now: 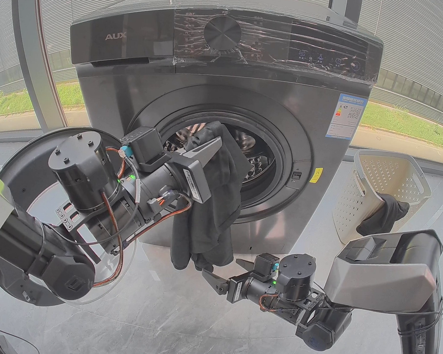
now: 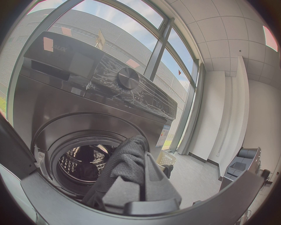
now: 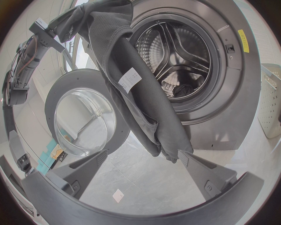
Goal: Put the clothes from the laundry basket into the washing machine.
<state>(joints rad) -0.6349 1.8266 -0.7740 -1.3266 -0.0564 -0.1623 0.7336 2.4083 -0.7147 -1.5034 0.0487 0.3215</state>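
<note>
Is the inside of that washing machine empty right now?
No, a dark piece of clothing lies at the bottom of the drum in the right wrist view.

Three garments (image 1: 214, 209) (image 1: 385, 215) (image 3: 183, 89), one basket (image 1: 351, 204), one washer (image 1: 137, 89) — two pincers (image 1: 209, 146) (image 1: 222, 267).

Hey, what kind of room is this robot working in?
Likely a laundry corner set up in a modern glass-walled building, not clearly a home: a front-loading washing machine stands on a grey tiled floor, a white laundry basket beside it, tall windows behind.
</note>
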